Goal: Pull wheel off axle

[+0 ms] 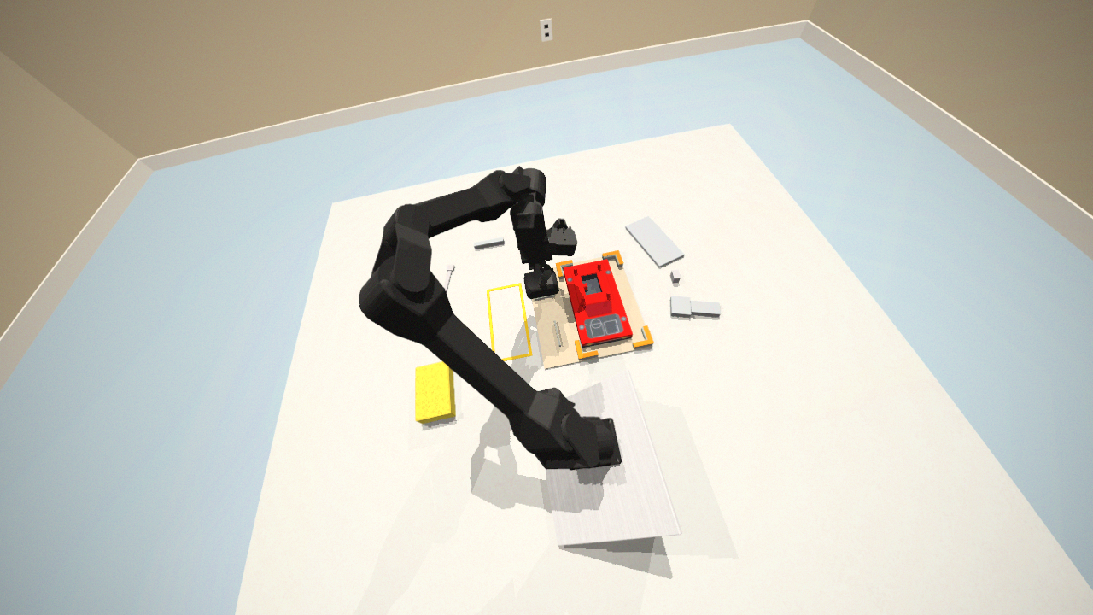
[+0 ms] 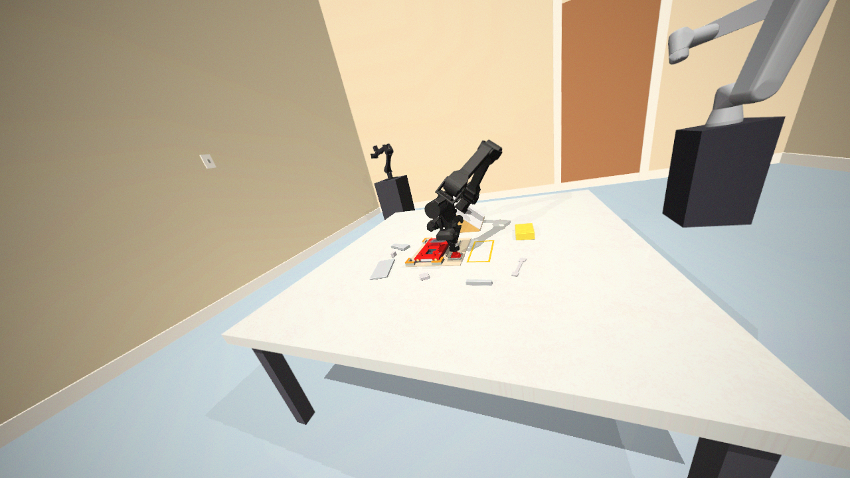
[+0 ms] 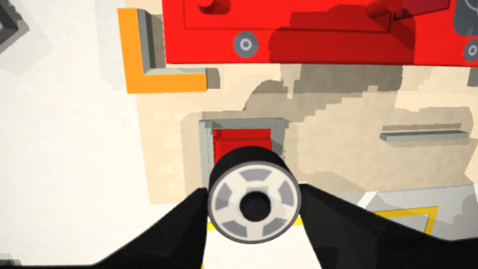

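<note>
My gripper [image 2: 455, 248] [image 3: 252, 195] is shut on the wheel [image 3: 255, 235], one finger on each side of its black tyre. The wheel's pale spoked face is toward the wrist camera. Its centre shows a round dark spot with no stub rising above the face; whether the axle is still inside I cannot tell. Under the wheel is a red block [image 3: 243, 143] in a grey square frame [image 3: 243, 123] on the beige board [image 3: 164, 149]. The gripper body hides the wheel in the top view. The marked area, a yellow outline [image 1: 489, 321] [image 2: 478, 261] [image 3: 405, 213], lies beside the board.
A red panel [image 1: 620, 325] [image 3: 209, 46] with raised parts stands on the board between orange corners [image 1: 643, 339] [image 3: 168, 83]. A thin grey bar [image 3: 426, 135] rises from the board. A yellow block [image 1: 434, 393] [image 2: 524, 233] and several grey pieces lie around.
</note>
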{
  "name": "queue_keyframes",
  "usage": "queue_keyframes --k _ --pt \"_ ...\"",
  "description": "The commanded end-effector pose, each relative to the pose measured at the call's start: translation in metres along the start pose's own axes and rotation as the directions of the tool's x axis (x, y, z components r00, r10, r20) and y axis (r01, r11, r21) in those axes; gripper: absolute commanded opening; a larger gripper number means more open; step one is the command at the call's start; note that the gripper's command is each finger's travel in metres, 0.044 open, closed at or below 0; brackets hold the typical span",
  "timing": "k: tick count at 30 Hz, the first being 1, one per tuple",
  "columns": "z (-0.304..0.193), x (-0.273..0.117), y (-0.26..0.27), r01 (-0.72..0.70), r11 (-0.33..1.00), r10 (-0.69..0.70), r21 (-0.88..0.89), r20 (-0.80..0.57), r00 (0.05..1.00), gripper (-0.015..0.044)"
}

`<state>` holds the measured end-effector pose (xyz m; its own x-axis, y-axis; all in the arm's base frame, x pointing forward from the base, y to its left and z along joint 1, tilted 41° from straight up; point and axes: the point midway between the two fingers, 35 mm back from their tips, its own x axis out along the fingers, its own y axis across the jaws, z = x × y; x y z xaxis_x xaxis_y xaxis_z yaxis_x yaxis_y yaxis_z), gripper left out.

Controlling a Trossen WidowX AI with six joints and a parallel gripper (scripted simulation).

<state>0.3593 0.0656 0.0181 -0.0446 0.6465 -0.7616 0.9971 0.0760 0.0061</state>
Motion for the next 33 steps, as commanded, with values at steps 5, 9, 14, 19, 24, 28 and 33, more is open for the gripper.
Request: queue_keyframes --k 5,9,14,19,24,28,33 --pt "0.001 -0.005 0.000 -0.006 1.000 0.006 0.000 0.001 1.000 0.0000" --pt "0.001 -0.007 0.000 -0.006 1.000 0.006 0.001 0.000 1.000 0.0000" --pt "0.001 -0.008 0.000 -0.006 1.000 0.006 0.001 0.000 1.000 0.0000" --pt "0.001 -0.010 0.000 -0.007 1.000 0.007 0.001 0.000 1.000 0.0000" --pt "0.001 -0.012 0.000 -0.007 1.000 0.007 0.001 0.000 1.000 0.0000" --pt "0.001 -0.013 0.000 -0.007 1.000 0.007 0.002 0.000 1.000 0.0000" --pt "0.001 -0.015 0.000 -0.008 1.000 0.008 0.002 0.000 1.000 0.0000"
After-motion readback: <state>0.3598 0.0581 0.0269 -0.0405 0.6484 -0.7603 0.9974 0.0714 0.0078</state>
